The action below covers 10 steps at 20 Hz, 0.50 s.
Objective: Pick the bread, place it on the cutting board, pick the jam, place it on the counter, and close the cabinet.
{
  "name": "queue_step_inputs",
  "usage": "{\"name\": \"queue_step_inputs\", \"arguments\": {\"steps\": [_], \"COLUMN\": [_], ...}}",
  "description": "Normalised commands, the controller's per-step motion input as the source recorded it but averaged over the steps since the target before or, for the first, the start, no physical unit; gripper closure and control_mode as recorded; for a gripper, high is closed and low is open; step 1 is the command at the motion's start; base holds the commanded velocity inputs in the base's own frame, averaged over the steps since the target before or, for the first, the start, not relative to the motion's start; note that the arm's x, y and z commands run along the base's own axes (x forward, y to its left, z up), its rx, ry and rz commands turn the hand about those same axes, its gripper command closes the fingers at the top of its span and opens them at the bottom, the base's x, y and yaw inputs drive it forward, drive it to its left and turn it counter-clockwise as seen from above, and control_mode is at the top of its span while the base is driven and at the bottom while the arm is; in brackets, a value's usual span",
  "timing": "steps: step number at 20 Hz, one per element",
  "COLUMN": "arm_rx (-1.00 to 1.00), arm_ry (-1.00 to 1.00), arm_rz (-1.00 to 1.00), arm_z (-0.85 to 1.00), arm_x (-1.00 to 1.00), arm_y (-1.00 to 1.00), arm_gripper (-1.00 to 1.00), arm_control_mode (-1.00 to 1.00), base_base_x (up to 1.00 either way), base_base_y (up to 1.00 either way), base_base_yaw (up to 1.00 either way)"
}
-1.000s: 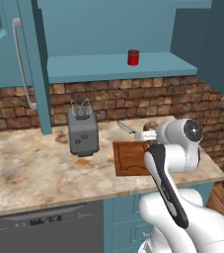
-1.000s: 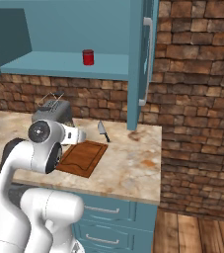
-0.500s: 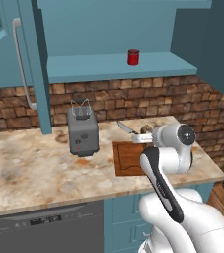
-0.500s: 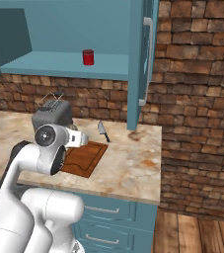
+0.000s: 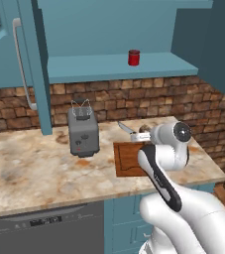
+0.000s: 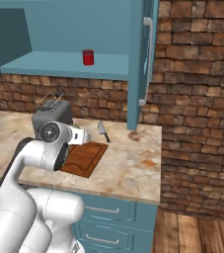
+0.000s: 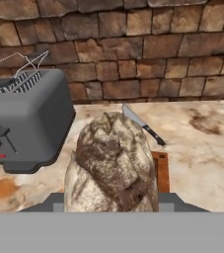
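Observation:
My gripper [image 5: 142,134] is shut on the bread [image 7: 111,163], a brown speckled loaf chunk that looms large in the hand view. It hangs over the far part of the reddish-brown cutting board [image 5: 126,159] [image 6: 86,158] on the marbled counter [image 5: 29,168]. Bread and board are apart; how far, I cannot tell. The red jam [image 5: 133,57] [image 6: 88,57] stands on the teal shelf of the cabinet [image 5: 109,67]. Both cabinet doors [image 5: 5,49] [image 6: 143,54] stand open.
A dark grey toaster [image 5: 83,131] [image 7: 27,118] stands left of the board. A knife [image 5: 125,128] [image 7: 143,124] lies behind the board, near the brick wall. The counter ends just right of the board [image 6: 153,163].
The hand with the bread has shifted slightly left above the board. The jam, the toaster and the doors are as before.

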Motion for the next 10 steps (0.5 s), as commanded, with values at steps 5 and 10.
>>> {"name": "queue_step_inputs", "arguments": {"steps": [5, 10], "arm_rx": [0.0, 0.0], "arm_ry": [0.0, 0.0], "arm_rz": [0.0, 0.0], "arm_z": [-0.15, -0.15], "arm_x": [0.16, 0.16], "arm_y": [0.0, 0.0], "arm_gripper": [1.0, 1.0], "arm_control_mode": [-1.0, -1.0], "base_base_x": [0.0, 0.0], "base_base_y": [0.0, 0.0], "base_base_yaw": [0.0, 0.0]}}
